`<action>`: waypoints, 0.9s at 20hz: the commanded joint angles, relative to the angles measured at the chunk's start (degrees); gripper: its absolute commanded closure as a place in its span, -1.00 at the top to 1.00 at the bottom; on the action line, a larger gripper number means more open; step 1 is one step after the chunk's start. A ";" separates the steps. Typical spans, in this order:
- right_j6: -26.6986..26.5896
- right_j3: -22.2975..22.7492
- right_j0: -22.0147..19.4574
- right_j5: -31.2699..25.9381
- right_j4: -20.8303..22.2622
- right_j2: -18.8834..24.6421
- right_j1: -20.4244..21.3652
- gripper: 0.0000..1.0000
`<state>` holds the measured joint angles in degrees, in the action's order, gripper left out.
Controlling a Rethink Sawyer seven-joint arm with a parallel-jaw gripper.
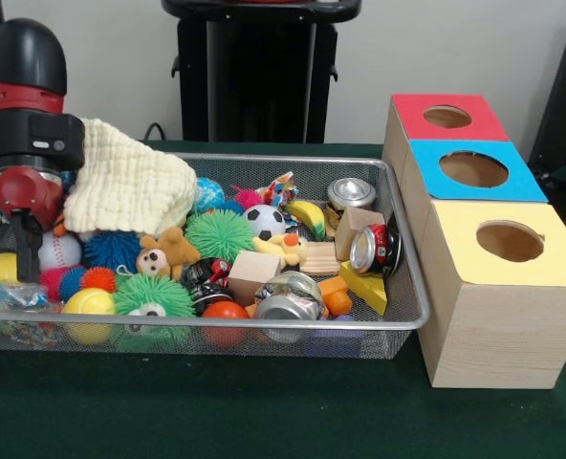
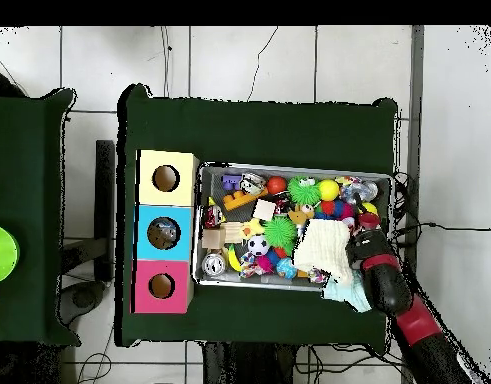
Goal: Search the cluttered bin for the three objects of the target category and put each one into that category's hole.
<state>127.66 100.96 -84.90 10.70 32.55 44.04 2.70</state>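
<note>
Green cloth on the worktop (image 1: 264,411) fills the foreground, and on it stands the wire bin (image 1: 402,320) with 3 boxes beside it: yellow box (image 1: 512,287), blue box (image 1: 474,170) and red box (image 1: 447,117), each with 1 round hole on top.

At the bin's end farthest from the boxes, the tool (image 1: 25,244) hangs down among the balls; whether it is wide or narrow I cannot tell, and nothing shows it holding anything. Just beside it, partly over its side, lies a cream knitted cloth (image 1: 130,186), covering part of the clutter.

Which category is wanted is not given. If cans, 3 show well away from the tool, toward the boxes: a silver can (image 1: 350,194), a red can (image 1: 377,249) and a crushed can (image 1: 288,298). My guess is they are light, thin-walled, slick and easily dented, so they are best taken across the body. Wooden blocks (image 1: 252,273) would be stiff and easy to grip on flat faces; the spiky green ball (image 1: 218,234) looks soft and yielding.
</note>
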 commanded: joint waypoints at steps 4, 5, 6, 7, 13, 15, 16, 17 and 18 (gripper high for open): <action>-3.40 -18.59 -0.88 -7.75 8.63 9.17 -12.45 1.00; -3.80 -19.13 -0.94 -8.38 9.05 9.55 -12.78 1.00; -4.19 -19.67 -1.01 -9.00 9.46 9.92 -13.12 1.00; -4.71 -20.23 -1.17 -9.69 9.83 10.47 -13.69 1.00; -2.82 -20.02 -0.62 -9.42 10.33 9.99 -12.58 1.00; -3.13 -19.96 -1.10 -9.99 10.56 10.61 -13.01 1.00; -3.27 -19.98 -1.25 -10.16 10.66 10.79 -13.12 1.00; -3.64 -20.10 -1.40 -10.57 10.70 11.02 -13.26 1.00; -4.02 -20.23 -1.55 -10.97 10.74 11.26 -13.39 1.00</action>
<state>127.66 96.78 -89.81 1.12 39.53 51.13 -4.05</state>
